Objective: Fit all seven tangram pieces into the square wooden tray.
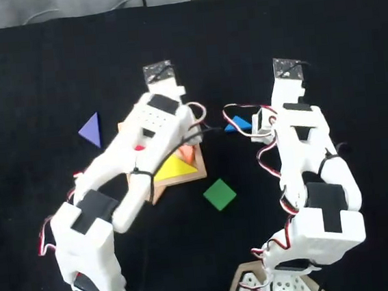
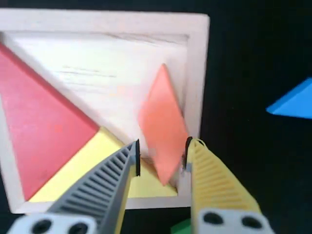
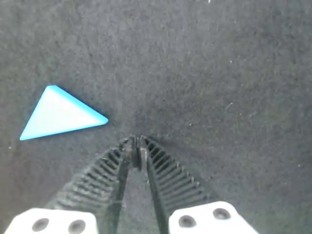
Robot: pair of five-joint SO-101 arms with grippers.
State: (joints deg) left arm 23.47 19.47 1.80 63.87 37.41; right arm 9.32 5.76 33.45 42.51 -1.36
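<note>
The wooden tray (image 2: pixel 197 73) is a pale square with a raised rim. It sits a little left of the middle in the high view. Inside it a big red triangle (image 2: pixel 39 141) and a big yellow triangle (image 2: pixel 92 168) lie flat, side by side. An orange slanted piece (image 2: pixel 163 126) with four sides is tipped up over the bare wood, close to one wall. In the high view the left arm covers most of the tray. The orange piece looks blurry, so I cannot tell if it touches the tray floor. The left gripper (image 2: pixel 162 156), still part open, has the near tip of the orange piece between a grey finger and a yellow finger. The right gripper (image 3: pixel 135 146) is squeezed together with nothing in it, over the black cloth (image 3: pixel 219 58), near a blue triangle (image 3: pixel 61 114). A green square (image 1: pixel 219 194) lies just right of the tray, and a purple triangle (image 1: pixel 91 130) lies to its upper left.
</note>
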